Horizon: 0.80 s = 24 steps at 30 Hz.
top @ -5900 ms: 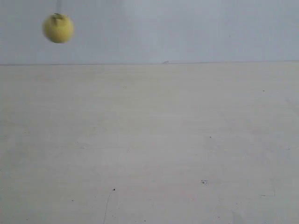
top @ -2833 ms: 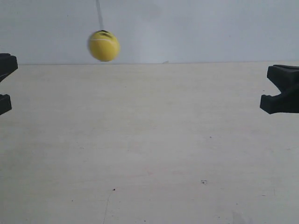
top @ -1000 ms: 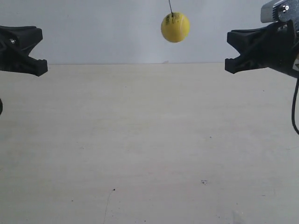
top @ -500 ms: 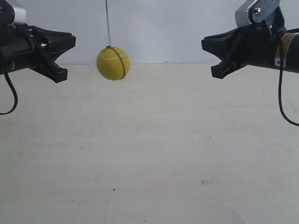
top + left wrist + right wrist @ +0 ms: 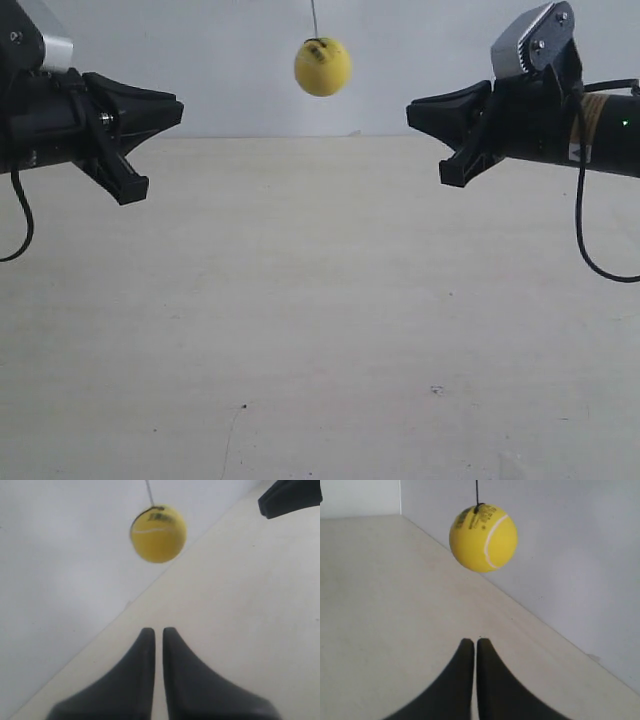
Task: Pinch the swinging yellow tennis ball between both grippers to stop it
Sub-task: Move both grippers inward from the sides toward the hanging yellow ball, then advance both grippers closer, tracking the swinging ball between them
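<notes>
Left gripper (image 5: 158, 630) and right gripper (image 5: 475, 641) were closed to a hairline gap, nothing held. The yellow tennis ball (image 5: 322, 67) was suspended between them, untouched, near the table's (image 5: 320, 300) far edge.

The string (image 5: 314, 18) ran off the top edge, and the small print on the yellow tennis ball (image 5: 158, 534) was too blurred for me to read.

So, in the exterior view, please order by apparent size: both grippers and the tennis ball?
1. Gripper at the exterior view's left, gripper at the exterior view's right: alike, unranked.
2. Tennis ball, smallest.
</notes>
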Motion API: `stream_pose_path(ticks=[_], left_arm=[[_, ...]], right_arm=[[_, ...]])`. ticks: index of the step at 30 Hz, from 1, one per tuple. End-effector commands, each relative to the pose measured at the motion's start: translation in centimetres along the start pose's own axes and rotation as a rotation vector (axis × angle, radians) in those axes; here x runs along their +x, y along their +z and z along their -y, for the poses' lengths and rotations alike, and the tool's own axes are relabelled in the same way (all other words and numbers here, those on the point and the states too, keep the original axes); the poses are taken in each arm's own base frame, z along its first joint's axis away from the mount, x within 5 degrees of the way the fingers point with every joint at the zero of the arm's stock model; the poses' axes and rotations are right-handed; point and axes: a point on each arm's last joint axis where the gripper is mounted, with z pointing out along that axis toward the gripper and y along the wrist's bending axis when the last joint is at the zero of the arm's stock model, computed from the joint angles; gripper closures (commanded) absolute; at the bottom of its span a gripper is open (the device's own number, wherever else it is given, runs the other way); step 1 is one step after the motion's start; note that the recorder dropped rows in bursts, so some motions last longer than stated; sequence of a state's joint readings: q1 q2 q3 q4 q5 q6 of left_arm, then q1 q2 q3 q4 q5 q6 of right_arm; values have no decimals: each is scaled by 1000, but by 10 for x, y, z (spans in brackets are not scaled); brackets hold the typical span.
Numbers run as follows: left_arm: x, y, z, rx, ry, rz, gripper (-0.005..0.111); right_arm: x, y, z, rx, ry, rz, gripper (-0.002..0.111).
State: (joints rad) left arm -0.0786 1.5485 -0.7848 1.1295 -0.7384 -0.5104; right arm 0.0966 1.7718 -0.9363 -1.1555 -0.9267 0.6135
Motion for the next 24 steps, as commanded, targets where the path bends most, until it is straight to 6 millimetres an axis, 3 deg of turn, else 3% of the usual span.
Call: stream_pose_path(ticks=[1, 7, 12, 24], left_arm=[[0, 3, 0, 32, 13, 4, 102], [9, 19, -5, 93, -2, -37, 102], [19, 28, -16, 111, -18, -54, 102], [23, 2, -56, 198, -86, 159, 102]], right_arm=[[-8, 11, -10, -97, -46, -4, 108], [-11, 29, -21, -140, -85, -44, 108], [-12, 34, -17, -134, -109, -56, 108], [-18, 47, -4, -140, -152, -35, 108]])
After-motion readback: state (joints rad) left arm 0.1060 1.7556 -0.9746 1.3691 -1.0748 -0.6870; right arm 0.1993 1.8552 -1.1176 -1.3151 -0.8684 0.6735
